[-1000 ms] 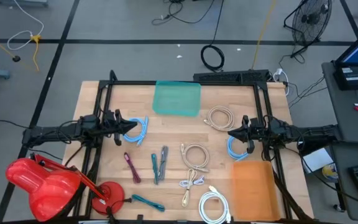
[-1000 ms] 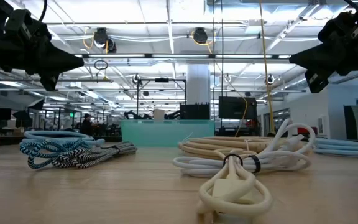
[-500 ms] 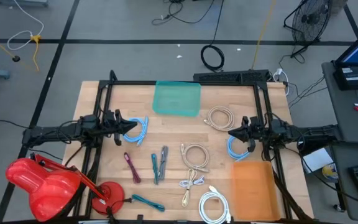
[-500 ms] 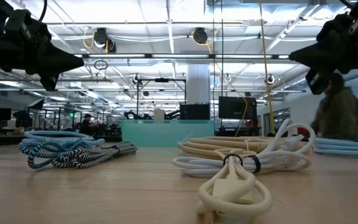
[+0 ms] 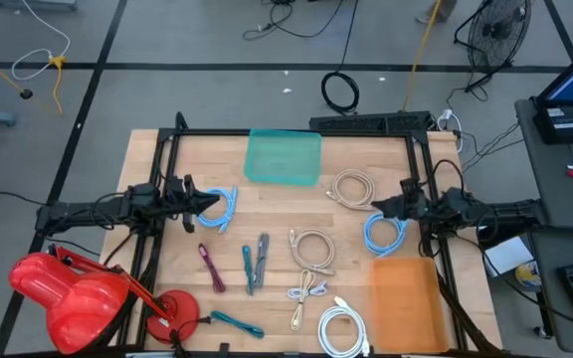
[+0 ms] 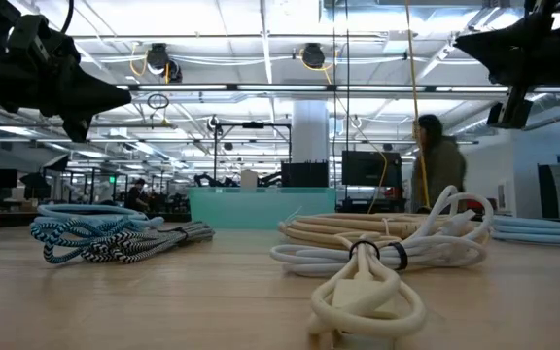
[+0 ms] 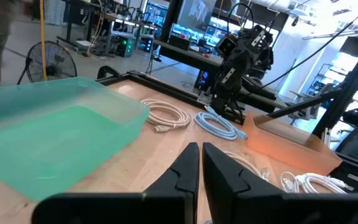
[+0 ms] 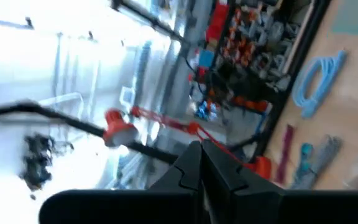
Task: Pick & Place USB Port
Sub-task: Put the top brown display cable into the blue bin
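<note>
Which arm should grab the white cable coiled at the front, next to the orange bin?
Right, probably. The right gripper hovers on the same side as the white cable and orange bin; the left gripper is across the table. Neither holds anything.

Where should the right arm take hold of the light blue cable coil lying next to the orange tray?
Come straight down on the light blue cable coil and pinch across one side of its loop: it lies flat on the table, strands bundled, centre open. The right end effector hovers beside it.
</note>
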